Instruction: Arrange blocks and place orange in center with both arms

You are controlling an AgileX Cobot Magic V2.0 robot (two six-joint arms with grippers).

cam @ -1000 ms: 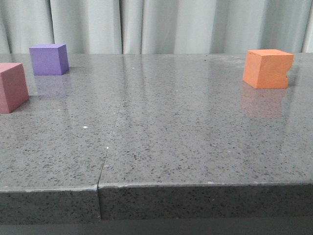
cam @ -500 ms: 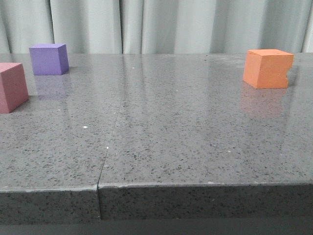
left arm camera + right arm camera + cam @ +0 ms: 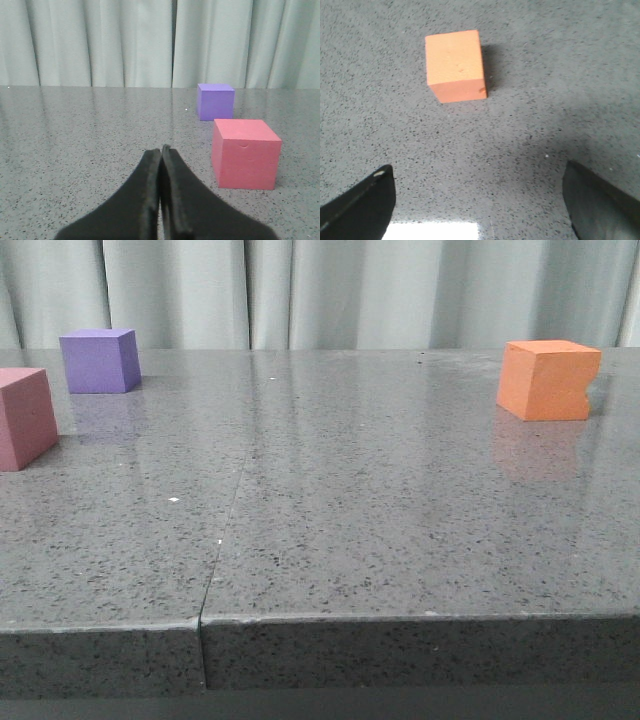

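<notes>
Nothing is arranged yet. The left hand (image 3: pixel 161 155) is clenched on nothing, with the red block (image 3: pixel 246 153) just ahead to one side and the purple block (image 3: pixel 215 101) beyond it. The right hand (image 3: pixel 480 200) is spread wide above the tabletop (image 3: pixel 545 75), the orange block (image 3: pixel 455 65) ahead of it, untouched. The front view matches the earlier frames: no block has shifted.

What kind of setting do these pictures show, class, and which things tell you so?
Probably a robot test bench or lab: a bare speckled grey table, a plain pale curtain behind it, and only three foam cubes, purple, red and orange.
</notes>
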